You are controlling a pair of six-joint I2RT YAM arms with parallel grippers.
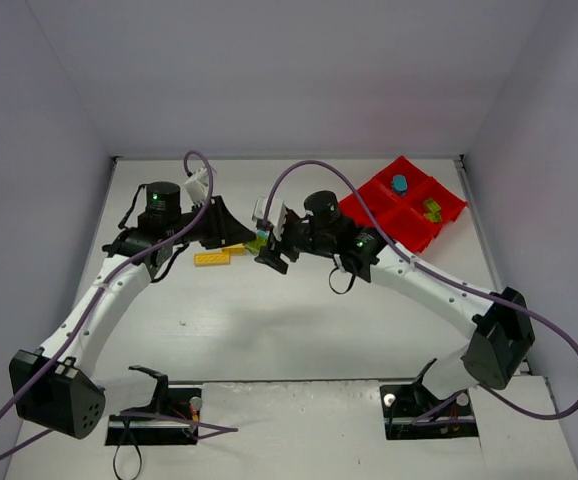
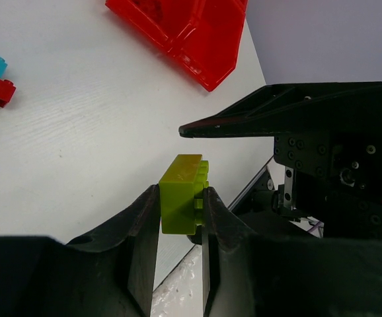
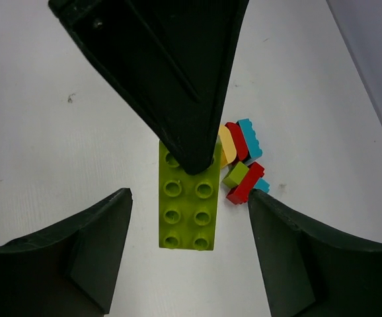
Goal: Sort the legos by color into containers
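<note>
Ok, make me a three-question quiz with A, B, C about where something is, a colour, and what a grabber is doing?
1. Where on the table is the red tray?
A. far right
B. near left corner
C. between the arm bases
2. What colour is the brick in the left gripper?
A. red
B. lime green
C. cyan
3. How is the right gripper?
A. shut on a yellow brick
B. shut on the tray
C. open, fingers either side of the brick

1 A: top view shows it far right. 2 B: lime green sits between the fingers. 3 C: both fingers stand clear of it.
</note>
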